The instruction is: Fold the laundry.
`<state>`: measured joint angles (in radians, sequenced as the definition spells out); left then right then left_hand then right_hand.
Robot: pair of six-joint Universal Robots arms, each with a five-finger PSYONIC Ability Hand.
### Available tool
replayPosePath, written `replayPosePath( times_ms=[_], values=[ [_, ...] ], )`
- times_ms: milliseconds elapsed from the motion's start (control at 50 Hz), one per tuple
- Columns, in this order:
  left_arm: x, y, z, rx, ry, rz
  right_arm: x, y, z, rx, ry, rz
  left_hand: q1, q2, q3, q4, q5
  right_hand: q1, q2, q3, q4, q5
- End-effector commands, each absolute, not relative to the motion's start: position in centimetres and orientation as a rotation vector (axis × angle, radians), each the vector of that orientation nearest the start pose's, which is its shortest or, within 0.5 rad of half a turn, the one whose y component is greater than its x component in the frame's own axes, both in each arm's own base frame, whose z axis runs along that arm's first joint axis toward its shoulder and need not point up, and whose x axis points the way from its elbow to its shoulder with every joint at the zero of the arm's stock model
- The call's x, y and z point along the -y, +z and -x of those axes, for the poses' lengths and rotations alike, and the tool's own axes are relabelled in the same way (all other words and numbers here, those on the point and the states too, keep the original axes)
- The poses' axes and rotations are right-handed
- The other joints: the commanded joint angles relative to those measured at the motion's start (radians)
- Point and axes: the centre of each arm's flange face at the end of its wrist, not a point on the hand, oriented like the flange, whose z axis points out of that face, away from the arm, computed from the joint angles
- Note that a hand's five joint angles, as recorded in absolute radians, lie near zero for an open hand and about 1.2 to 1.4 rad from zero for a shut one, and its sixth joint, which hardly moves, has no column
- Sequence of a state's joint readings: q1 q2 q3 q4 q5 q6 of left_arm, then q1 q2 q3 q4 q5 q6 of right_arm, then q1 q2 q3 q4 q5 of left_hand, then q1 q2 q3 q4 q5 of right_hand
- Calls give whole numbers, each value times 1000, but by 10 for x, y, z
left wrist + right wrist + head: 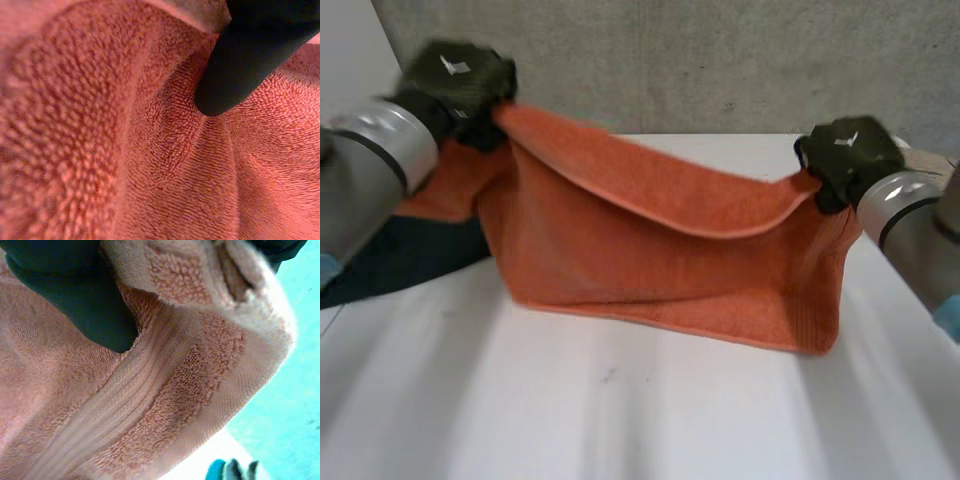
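The nearest thing is the bare front part of the white worktop [620,420], which is flat and smooth with only a small dark speck on it. Behind it, the lower fold of the orange towel [650,260] hangs above the worktop. Its upper edge hangs in the air between the two hands and sags in the middle.

The left hand [455,80] is clenched on one upper corner, at the higher side; in the left wrist view a black finger presses deep into the loops. The right hand [845,155] is grasping the other upper corner, somewhat lower. In the right wrist view the hemmed edge with its flat woven band is pinched between black fingers.

I judge the towel to be soft, thick and rather light. It has no stiffness of its own, so it will drape wherever it is not supported. The rough loops should give good friction against slipping. The corners and the hem, where the cloth is denser, look like the best places to hold; a hold in the middle would only bunch it.

Beside the towel, under the left arm, a dark cloth [400,260] lies on the worktop. Farthest away stands a rough grey wall [720,60].
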<state>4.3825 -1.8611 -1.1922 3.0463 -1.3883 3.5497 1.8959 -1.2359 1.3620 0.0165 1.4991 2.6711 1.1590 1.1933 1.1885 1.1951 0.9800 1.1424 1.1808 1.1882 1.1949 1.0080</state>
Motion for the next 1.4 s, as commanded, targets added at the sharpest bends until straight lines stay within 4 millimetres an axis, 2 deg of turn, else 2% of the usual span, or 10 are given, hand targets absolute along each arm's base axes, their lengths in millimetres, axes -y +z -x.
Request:
replayPosePath(
  times_ms=[20,120,200,300,440,560,700,920,980,1400],
  values=[
    [341,240,275,-2130,-1976,-1159,339,218,-257,-2207,-2074,1011,237,203,208,201,242,254,215,208,201,214],
    [373,234,283,-2025,-1998,-1169,372,221,-269,-2037,-2276,950,237,203,208,201,242,254,215,208,201,214],
    [389,285,286,-1847,-2190,-1064,396,256,-279,-1737,-2539,825,237,203,208,201,242,254,215,208,201,214],
    [381,385,277,-1542,-2537,-779,405,321,-283,-1248,-2799,567,237,203,208,201,242,254,215,208,201,214],
    [352,432,273,-1401,-2741,-660,390,359,-279,-1066,-2811,442,237,203,208,201,242,254,215,208,201,214],
    [340,394,268,-1621,-2604,-744,384,328,-274,-1445,-2630,573,237,203,208,201,242,254,215,208,201,214],
    [327,298,259,-1963,-2298,-914,361,253,-258,-1996,-2223,815,158,124,129,122,163,254,215,208,201,214],
    [340,155,246,-2135,-1887,-1181,336,161,-252,-2179,-1973,1043,-44,-78,-73,-80,-39,254,215,208,201,214],
    [343,141,241,-2132,-1828,-1213,339,152,-248,-2214,-1976,1049,-445,-479,-474,-481,-440,254,215,208,201,214],
    [358,146,215,-2179,-1807,-1040,349,172,-228,-2292,-2041,817,-825,-860,-855,-861,-821,254,215,208,201,214]
  ],
)
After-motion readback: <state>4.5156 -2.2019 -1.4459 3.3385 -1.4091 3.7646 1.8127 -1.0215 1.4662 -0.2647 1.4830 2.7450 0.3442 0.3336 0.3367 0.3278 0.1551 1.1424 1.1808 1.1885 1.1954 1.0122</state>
